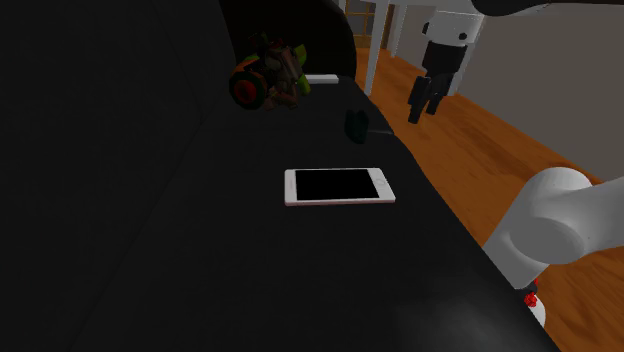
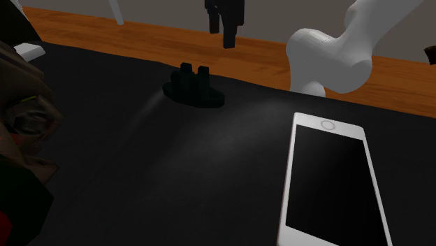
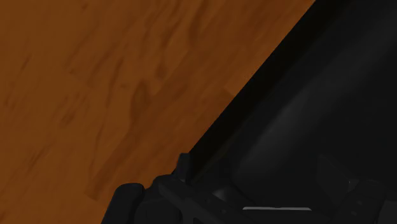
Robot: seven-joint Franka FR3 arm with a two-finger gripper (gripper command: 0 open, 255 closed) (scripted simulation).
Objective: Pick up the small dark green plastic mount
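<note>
The small dark green mount (image 1: 357, 124) stands upright on the black table (image 1: 200, 250), close to its edge; in the second exterior view the mount (image 2: 192, 87) looks almost black, with short prongs on a flat base. My black gripper (image 1: 425, 100) hangs in the air to the shoulder view's right of the mount, off the table's edge and over the wooden floor. Its fingers stand a little apart with nothing between them. The second exterior view has the gripper (image 2: 225, 24) above and behind the mount. In the wrist view the table's edge (image 3: 254, 102) crosses the wooden floor (image 3: 95, 76).
A white-framed phone (image 1: 338, 186) lies flat, screen up, nearer the stand than the mount. A mottled brown, green and red object (image 1: 268, 75) sits farther back on the table. White furniture legs (image 1: 372, 50) stand on the floor beyond. The arm's white link (image 2: 335, 49) rises beside the table.
</note>
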